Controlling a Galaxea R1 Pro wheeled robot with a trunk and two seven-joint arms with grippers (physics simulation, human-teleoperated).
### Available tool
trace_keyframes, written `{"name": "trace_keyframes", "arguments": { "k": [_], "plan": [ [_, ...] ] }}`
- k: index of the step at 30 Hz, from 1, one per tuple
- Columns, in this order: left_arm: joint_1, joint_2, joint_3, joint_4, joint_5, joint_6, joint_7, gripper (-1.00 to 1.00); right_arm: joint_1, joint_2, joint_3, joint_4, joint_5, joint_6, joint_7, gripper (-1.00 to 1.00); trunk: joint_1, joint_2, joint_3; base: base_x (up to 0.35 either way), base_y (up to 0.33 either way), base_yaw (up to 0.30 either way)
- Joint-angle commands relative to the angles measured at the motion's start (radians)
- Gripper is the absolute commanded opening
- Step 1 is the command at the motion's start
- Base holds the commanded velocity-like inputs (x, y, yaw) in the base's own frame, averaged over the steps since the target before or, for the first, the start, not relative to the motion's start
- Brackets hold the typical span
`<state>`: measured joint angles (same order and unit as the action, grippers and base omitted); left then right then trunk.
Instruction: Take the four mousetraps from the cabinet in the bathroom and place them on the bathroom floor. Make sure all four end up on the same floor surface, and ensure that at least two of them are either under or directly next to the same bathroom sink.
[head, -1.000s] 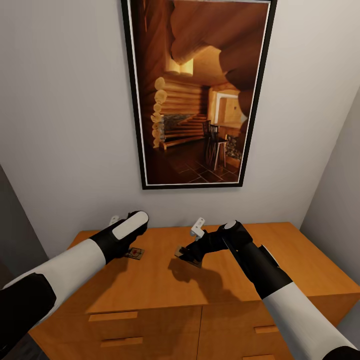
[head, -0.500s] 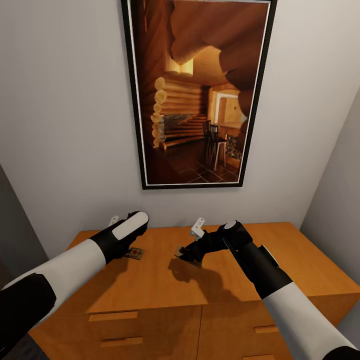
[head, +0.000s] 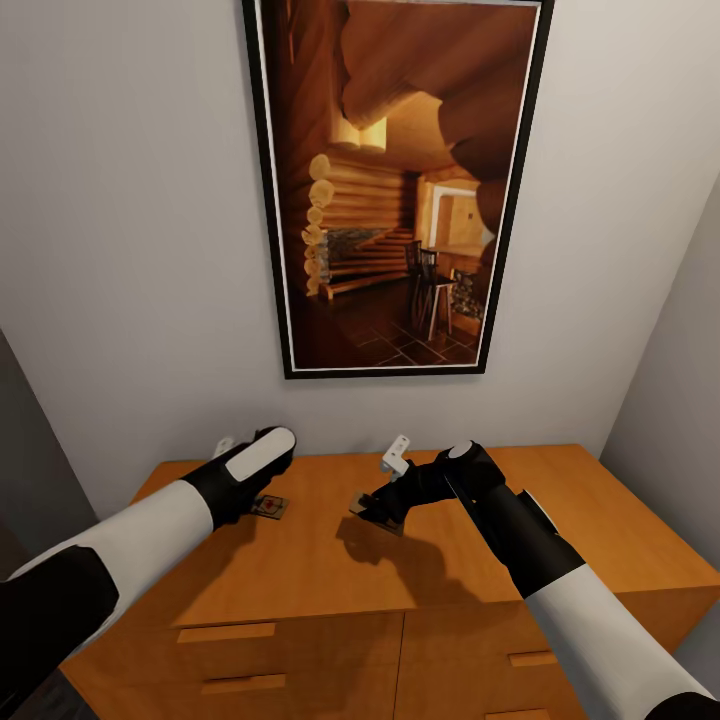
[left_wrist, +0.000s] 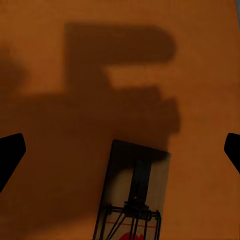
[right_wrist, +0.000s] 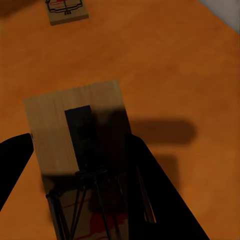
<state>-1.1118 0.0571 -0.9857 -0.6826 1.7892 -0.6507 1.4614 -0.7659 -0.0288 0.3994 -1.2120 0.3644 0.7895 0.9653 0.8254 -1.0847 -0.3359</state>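
Note:
Two mousetraps show on the orange-brown cabinet (head: 330, 580). One mousetrap (head: 270, 507) lies flat on the top, under my left gripper (head: 250, 492). In the left wrist view that mousetrap (left_wrist: 134, 192) sits between the wide-apart fingertips of the open left gripper (left_wrist: 125, 142), apart from both. My right gripper (head: 373, 508) holds the other mousetrap (head: 357, 503) just above the cabinet top. In the right wrist view the right gripper (right_wrist: 80, 142) has its dark fingers against both sides of this mousetrap (right_wrist: 70, 125). The left one's mousetrap (right_wrist: 67, 11) lies farther off.
A tall framed picture of a log cabin (head: 395, 190) hangs on the pale wall right behind the cabinet. A side wall (head: 680, 380) closes in on the right. Drawer fronts with bar handles (head: 227, 632) face me below the top.
My left gripper has shifted very slightly left and down over its mousetrap. The right arm and its mousetrap have not moved.

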Motion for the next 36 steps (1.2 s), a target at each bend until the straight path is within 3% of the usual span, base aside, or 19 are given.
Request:
{"name": "trace_keyframes", "arguments": {
  "k": [1, 36],
  "plan": [
    [-0.002, 0.0, -0.008, 0.001, 0.007, -0.004, 0.001, 1.0, -0.001, 0.0, 0.001, -0.001, 0.01, 0.002, 0.008, -1.0, 0.0, -0.001, -0.001, 0.0, 0.0, 0.0],
    [0.015, -0.028, -0.008, 0.006, 0.009, -0.002, 0.002, 1.0, -0.001, 0.0, 0.001, -0.001, 0.008, 0.003, 0.007, -1.0, 0.0, -0.001, -0.001, 0.0, 0.0, 0.0]
  ]
}}
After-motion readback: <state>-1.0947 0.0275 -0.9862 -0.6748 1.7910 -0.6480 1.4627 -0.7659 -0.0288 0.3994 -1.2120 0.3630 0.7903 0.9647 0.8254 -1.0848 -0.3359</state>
